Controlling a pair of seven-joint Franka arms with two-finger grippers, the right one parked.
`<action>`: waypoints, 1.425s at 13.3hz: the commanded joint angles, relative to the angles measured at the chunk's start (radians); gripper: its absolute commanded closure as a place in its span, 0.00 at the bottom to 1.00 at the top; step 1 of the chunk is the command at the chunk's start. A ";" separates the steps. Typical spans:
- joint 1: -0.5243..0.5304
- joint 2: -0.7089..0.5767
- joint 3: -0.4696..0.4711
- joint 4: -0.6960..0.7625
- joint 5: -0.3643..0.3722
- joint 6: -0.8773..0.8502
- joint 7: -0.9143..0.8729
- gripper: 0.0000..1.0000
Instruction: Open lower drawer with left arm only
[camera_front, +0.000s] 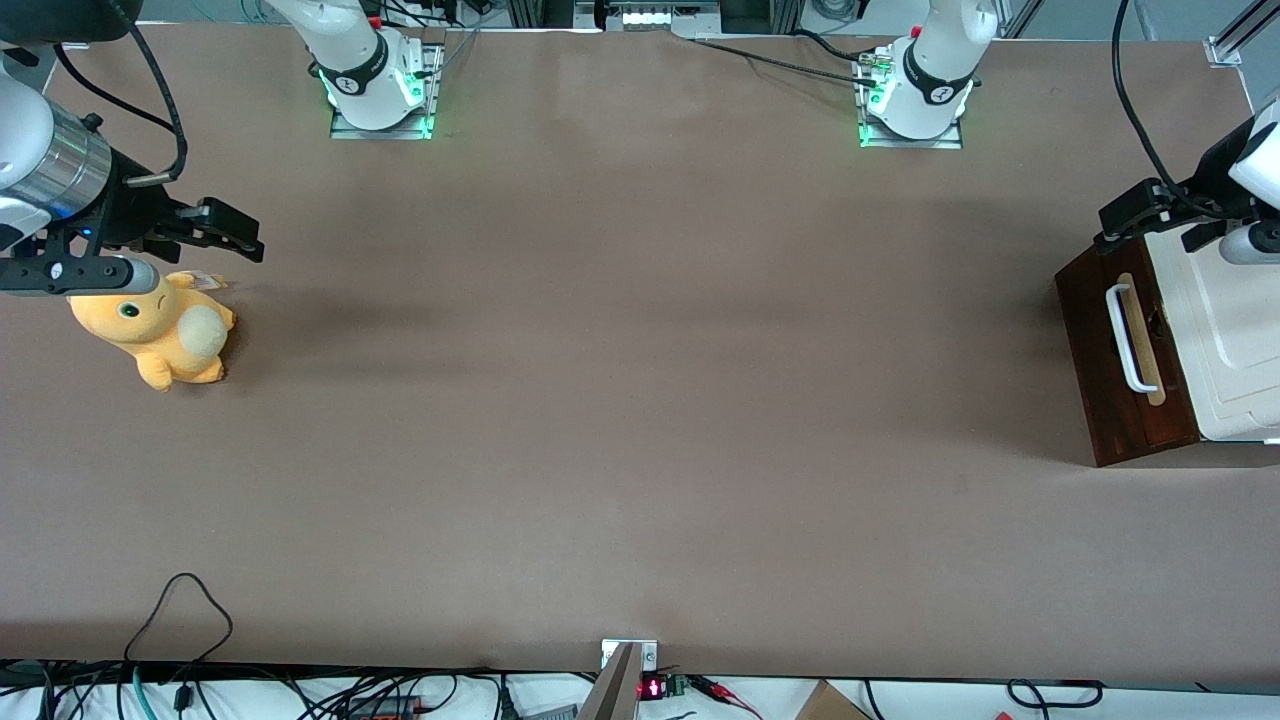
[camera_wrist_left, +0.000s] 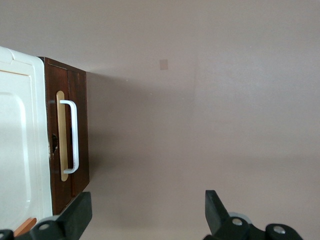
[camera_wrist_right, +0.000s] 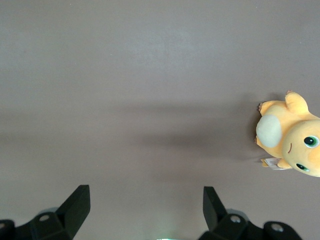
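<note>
Black two-finger gripper (camera_wrist_left: 147, 212) of glossy white left arm (camera_front: 1255, 160): fingers wide, holding nothing | hovers above dark brown lower drawer (camera_wrist_left: 70, 142), apparently shut | white bar handle (camera_wrist_left: 73, 136) untouched

One lower drawer (camera_front: 1118, 372), one plush toy (camera_front: 165, 327), two grippers (camera_wrist_left: 147, 212).

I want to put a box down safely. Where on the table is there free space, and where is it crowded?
Free: the wide brown table between the plush toy and the lower drawer. Crowded: the working arm's end, where the open gripper hovers above the cabinet.
</note>
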 joint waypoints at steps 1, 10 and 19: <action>0.006 0.004 0.002 0.024 -0.011 -0.028 0.026 0.00; 0.006 -0.006 0.002 0.024 -0.020 -0.090 0.031 0.00; 0.000 0.005 -0.033 0.020 0.114 -0.103 0.049 0.00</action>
